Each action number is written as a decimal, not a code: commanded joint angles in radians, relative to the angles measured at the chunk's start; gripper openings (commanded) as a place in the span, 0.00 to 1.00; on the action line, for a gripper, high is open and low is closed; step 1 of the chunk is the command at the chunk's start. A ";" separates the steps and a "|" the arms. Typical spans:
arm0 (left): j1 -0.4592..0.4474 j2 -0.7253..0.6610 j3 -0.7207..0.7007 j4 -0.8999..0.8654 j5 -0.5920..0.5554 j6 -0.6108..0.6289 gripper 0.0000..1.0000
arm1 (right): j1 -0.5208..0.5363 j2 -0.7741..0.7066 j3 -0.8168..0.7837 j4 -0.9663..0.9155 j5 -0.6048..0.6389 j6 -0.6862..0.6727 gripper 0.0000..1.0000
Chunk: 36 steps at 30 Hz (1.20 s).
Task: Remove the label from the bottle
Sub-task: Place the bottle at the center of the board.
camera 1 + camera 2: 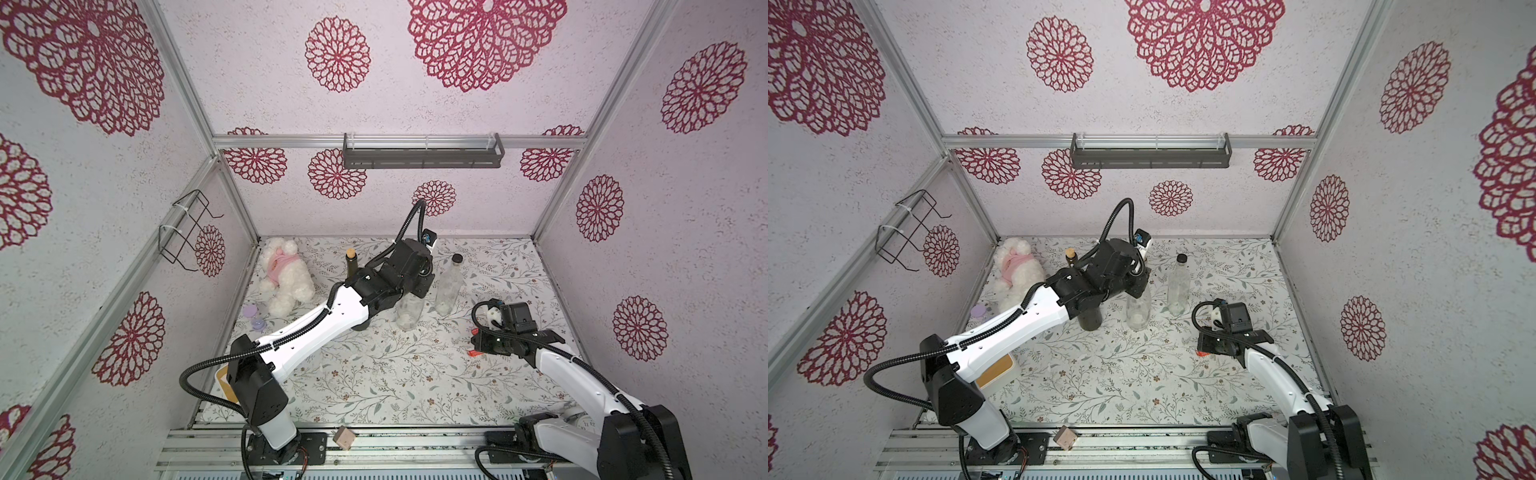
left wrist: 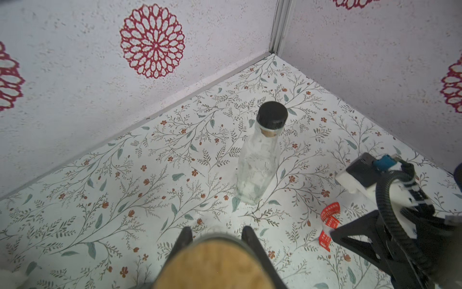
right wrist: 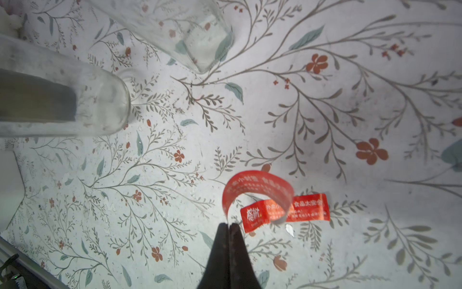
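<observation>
Left gripper (image 2: pixel 217 236) clamps the cork-topped clear glass bottle (image 1: pixel 409 316) to steady it; right gripper (image 3: pixel 228 226) pinches the curled red paper label (image 3: pixel 257 185), already off, by the tabletop's (image 1: pixel 374 374) right edge

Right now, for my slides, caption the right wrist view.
Right gripper, shut, pinches the curled end of the peeled red label.

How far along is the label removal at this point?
Done: the red label is off the bottle; none shows on its glass. In hand: the left gripper clamps the bottle's wooden-topped neck; the right gripper is shut, seemingly pinching the label's curled end, the other end lying on the table. Left: release the label.
</observation>
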 commanded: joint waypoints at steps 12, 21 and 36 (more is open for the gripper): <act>0.092 0.084 0.130 0.080 0.108 0.058 0.26 | -0.043 0.006 0.007 -0.061 0.017 -0.003 0.00; 0.107 0.095 0.116 0.110 0.136 0.048 0.31 | -0.056 0.023 0.016 -0.084 0.024 -0.018 0.00; 0.108 0.060 0.085 0.125 0.121 0.042 0.53 | -0.057 0.115 0.093 -0.150 0.075 -0.032 0.00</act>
